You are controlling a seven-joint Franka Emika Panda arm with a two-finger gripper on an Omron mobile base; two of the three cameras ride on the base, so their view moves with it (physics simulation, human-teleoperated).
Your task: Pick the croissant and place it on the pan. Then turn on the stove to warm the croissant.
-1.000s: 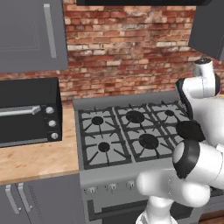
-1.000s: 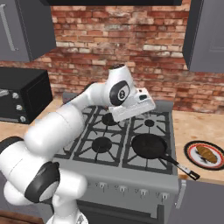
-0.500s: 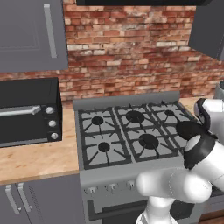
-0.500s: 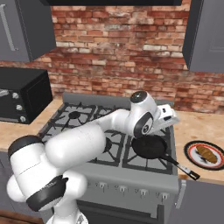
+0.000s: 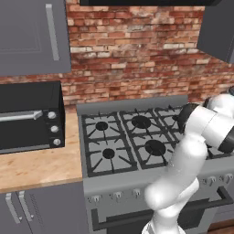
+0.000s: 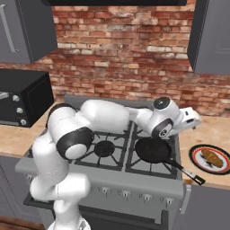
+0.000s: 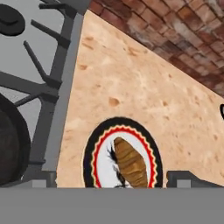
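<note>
- Setting: kitchen with a red brick back wall point(image 6: 121, 58), grey upper cabinets point(image 5: 32, 36), and a wood-tone worktop point(image 6: 215, 130) on both sides of the stove point(image 6: 108, 152).
- Stove: wide grey gas range, black grates, row of small knobs point(image 6: 134, 195) along the front edge.
- Black toaster oven point(image 5: 27, 116) stands on the worktop to the left of the stove, just beside it.
- Pan point(image 6: 152, 150): black, round, sits on the front right burner in the right base view; its thin handle points out past the stove's front right corner. Inside looks bare.
- Croissant point(image 7: 130, 162): golden-brown, lies on the red-rimmed white plate point(image 7: 98, 162). The plate rests on the worktop to the right of the stove, near the pan handle but apart from it.
- Arm: reaches across the stove to the right; the hand point(image 6: 188, 119) hangs above the worktop between the stove's right edge and the plate, higher than both.
- Hand view looks down on the plate and croissant, with the stove edge and part of the pan at the left.
- Jaws: cannot tell whether open or closed; nothing visibly between them.
</note>
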